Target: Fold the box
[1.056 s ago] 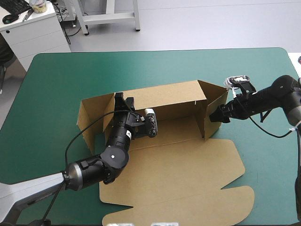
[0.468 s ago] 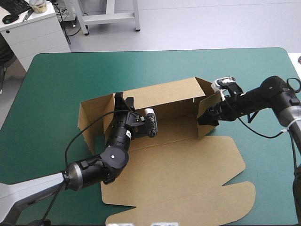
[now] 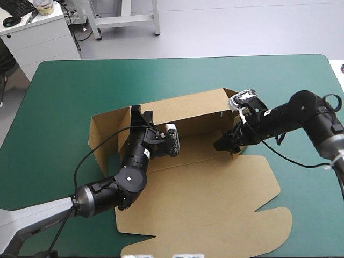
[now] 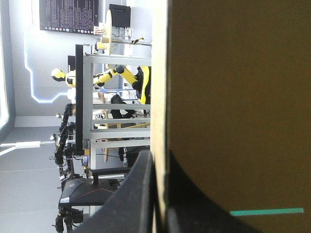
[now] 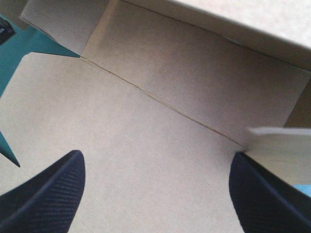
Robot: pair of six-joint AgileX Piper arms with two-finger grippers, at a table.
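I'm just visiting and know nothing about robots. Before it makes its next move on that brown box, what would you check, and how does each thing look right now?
1. Left end effector gripping the box: ok, shut on the board at the left end of the back wall.
2. Right end effector free to push: ok, fingers apart over the floor.
3. Right side wall standing square: cannot tell, the arm hides most of it.
4. Left side wall raised: ok.
5. Lid out of the way: ok, flat on the table.
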